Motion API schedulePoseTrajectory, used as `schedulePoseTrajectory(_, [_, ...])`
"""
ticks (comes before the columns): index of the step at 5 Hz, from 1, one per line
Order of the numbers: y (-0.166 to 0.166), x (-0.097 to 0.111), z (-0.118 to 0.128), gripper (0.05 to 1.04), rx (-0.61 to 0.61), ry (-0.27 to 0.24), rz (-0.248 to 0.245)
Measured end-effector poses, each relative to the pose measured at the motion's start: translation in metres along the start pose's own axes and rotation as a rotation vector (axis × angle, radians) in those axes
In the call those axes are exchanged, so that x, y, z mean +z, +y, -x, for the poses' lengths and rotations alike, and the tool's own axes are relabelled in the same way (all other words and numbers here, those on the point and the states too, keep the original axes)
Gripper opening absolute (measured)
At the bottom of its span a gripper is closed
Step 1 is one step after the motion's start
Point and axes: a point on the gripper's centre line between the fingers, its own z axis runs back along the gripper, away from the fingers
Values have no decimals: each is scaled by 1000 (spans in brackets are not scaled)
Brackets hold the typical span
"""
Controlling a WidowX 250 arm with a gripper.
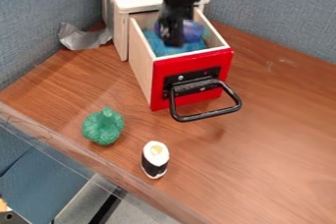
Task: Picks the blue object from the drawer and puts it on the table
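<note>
Inside the open drawer [140,56], we are seeing the blue object [193,30] sitting toward the back, with the black gripper [172,40] hanging down in front of it and partly hiding it. We are not managing to tell how far open the gripper is, or whether it is holding anything. We are watching for a poor grip: the object is looking rounded, so an off-centre pinch could send it rolling. The blue lining [174,49] is lying close by, so it could be getting caught too. We are also minding the walls, since a sideways move before clearing them could knock the object loose or drag the drawer along the table [275,134].
</note>
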Motion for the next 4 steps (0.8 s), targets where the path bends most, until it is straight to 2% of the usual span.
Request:
schedulePoseTrajectory(1, [1,24,-6,792,15,-33,-32])
schedulePoseTrajectory(2, [-2,43,-2,792,44,-39,-39])
schedulePoseTrajectory(3, [-18,69,23,791,184,19,-86])
schedulePoseTrajectory(4, [-36,79,53,792,366,83,-103])
